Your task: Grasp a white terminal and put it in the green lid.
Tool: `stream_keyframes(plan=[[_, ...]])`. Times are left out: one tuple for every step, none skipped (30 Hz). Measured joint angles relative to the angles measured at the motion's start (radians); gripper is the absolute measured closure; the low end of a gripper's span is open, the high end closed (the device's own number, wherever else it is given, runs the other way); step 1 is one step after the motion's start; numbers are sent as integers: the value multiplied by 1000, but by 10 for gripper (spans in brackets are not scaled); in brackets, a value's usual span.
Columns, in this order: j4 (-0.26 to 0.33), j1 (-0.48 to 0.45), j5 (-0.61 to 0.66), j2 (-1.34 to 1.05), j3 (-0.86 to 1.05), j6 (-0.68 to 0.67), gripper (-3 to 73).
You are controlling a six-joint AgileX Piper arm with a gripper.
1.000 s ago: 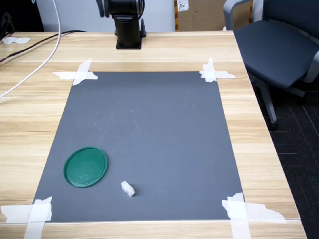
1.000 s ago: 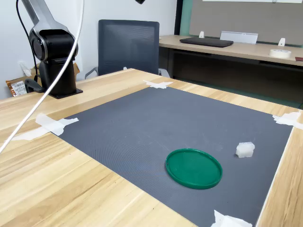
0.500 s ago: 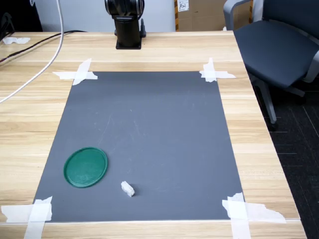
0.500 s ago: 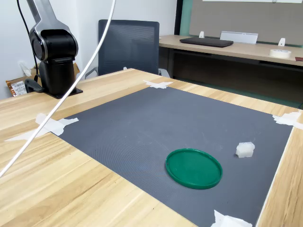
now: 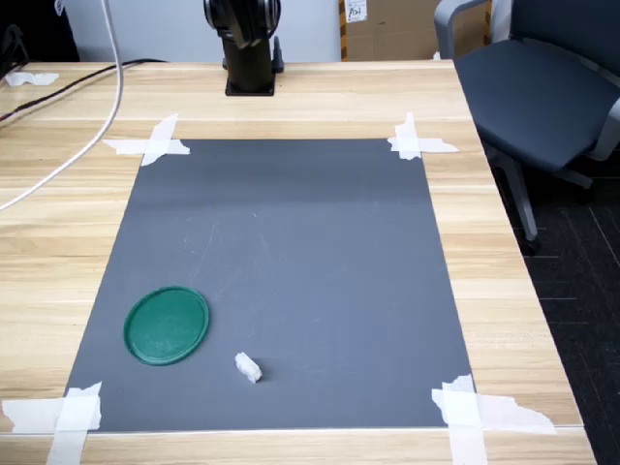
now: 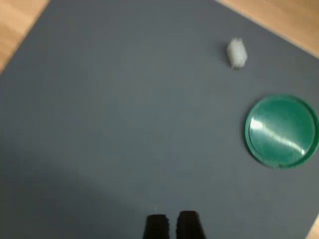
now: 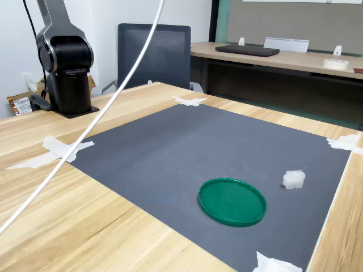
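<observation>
A dark grey mat (image 5: 281, 281) is taped at its corners with white tape strips (image 5: 150, 143) to a pale wooden table (image 5: 504, 291). The green lid (image 5: 167, 325) lies flat on the mat in the near left part of the first exterior view, its open face up. The white terminal (image 5: 248, 367) sits on the mat just to the lid's right and slightly nearer the table's front edge, apart from the lid. In the second exterior view the lid (image 7: 232, 201) is at the near side of the mat and the terminal (image 7: 294, 179) is to its right and a little farther back, again with a gap between them.

The arm's black base (image 5: 249, 53) stands at the far edge of the table, beyond the mat. A white cable (image 7: 96, 119) hangs across the left part of the second exterior view.

In the wrist view the gripper (image 6: 171, 226) shows only as two dark fingertips (image 6: 156, 227) with a thin gap between them, so the pincer is narrow and holds nothing. It hangs above bare mat, well apart from the lid (image 6: 282, 130) and the terminal (image 6: 236, 52).
</observation>
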Motion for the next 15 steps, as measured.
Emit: stream_keyframes(plan=[[-5, 0, 12, 12, -5, -2, 659], [-11, 0, 25, 21, -12, -3, 636], [-15, 0, 41, 35, -21, -4, 609], [-21, 0, 55, 47, -30, -5, 578], [-26, 0, 67, 59, -38, -6, 542], [-30, 0, 73, 70, -46, -6, 504], [-36, 0, 78, 81, -53, -6, 464], [-44, 0, 81, 91, -60, -6, 422], [-51, 0, 81, 98, -64, -6, 388], [-60, 0, 82, 107, -71, -6, 346], [-69, 0, 81, 116, -78, -6, 306], [-80, 0, 80, 126, -86, -6, 267], [-90, 0, 79, 137, -93, -6, 230], [-99, 0, 78, 149, -104, -6, 198], [-108, 0, 76, 161, -113, -6, 170]])
